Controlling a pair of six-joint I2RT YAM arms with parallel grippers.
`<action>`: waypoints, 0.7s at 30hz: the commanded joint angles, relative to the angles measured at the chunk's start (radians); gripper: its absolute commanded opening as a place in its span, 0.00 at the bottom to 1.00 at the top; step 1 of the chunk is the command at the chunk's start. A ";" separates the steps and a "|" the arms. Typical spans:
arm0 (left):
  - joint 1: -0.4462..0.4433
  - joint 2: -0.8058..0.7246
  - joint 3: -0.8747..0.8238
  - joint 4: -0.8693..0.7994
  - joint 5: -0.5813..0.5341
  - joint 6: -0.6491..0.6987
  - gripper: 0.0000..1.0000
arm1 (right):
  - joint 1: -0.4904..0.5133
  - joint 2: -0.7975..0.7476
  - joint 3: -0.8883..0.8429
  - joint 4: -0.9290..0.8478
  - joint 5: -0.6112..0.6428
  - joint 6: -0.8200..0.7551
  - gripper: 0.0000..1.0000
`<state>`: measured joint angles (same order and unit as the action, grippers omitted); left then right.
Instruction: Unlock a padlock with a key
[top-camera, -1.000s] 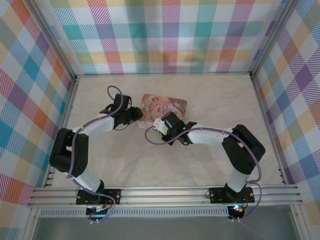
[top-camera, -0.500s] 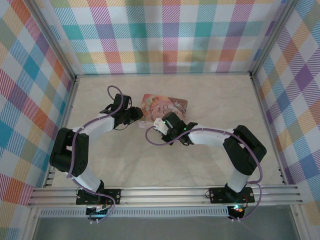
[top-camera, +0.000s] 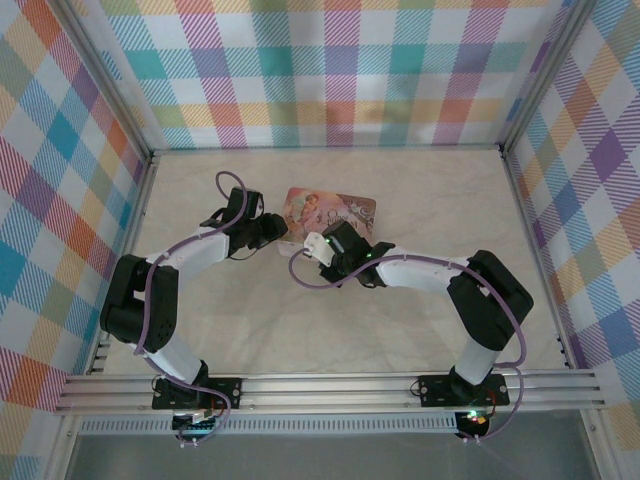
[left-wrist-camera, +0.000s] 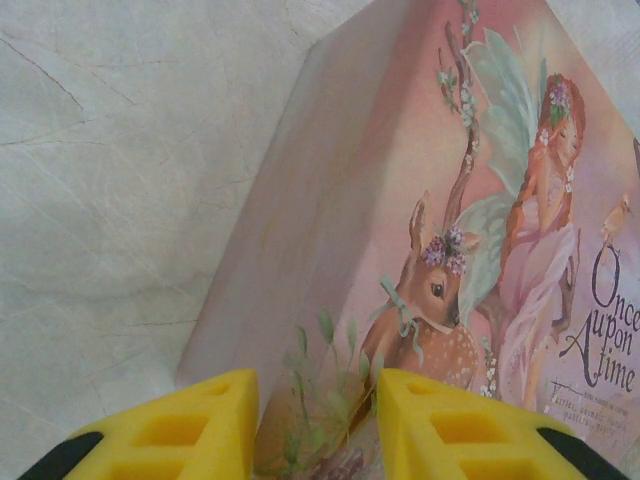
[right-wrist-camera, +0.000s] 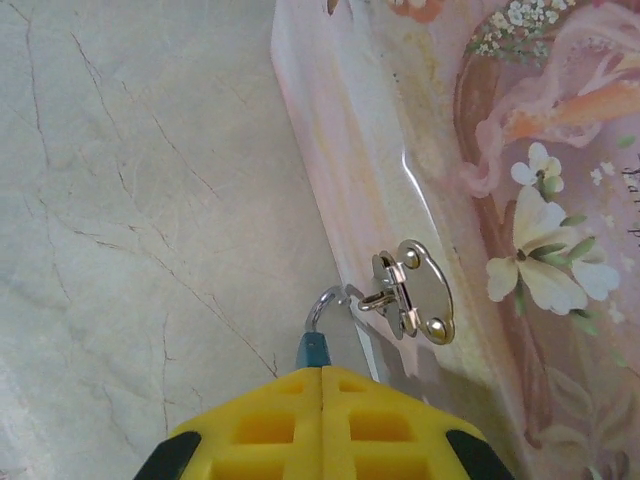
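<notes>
The right gripper (right-wrist-camera: 322, 378) has its jaws pressed together, pinching the padlock (right-wrist-camera: 312, 350), whose shackle meets the clasp (right-wrist-camera: 420, 295) on the pink tin (right-wrist-camera: 420, 150). The left gripper (left-wrist-camera: 315, 400) has its jaws spread astride the tin's left end.

We've got both arms reaching in from the table's (top-camera: 300, 330) near edge, elbows bent outward, wrists low and almost meeting mid-table. Left gripper (left-wrist-camera: 318, 390) has its yellow fingers spread apart. Right gripper (right-wrist-camera: 322, 375) is pinched tight on the padlock (right-wrist-camera: 311, 350).
</notes>
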<state>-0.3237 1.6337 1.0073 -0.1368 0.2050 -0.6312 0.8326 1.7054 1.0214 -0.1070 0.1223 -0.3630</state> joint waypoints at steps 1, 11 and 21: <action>0.006 0.003 0.008 -0.030 0.013 0.006 0.35 | 0.007 -0.075 -0.005 0.007 -0.033 0.034 0.00; 0.007 -0.047 -0.002 -0.042 0.010 -0.002 0.39 | 0.005 -0.203 -0.045 -0.019 -0.002 0.092 0.00; 0.007 -0.121 -0.032 -0.064 0.019 -0.001 0.45 | -0.011 -0.266 -0.078 -0.063 0.004 0.187 0.07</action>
<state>-0.3237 1.5501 0.9981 -0.1692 0.2096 -0.6346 0.8291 1.4570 0.9588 -0.1402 0.1238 -0.2317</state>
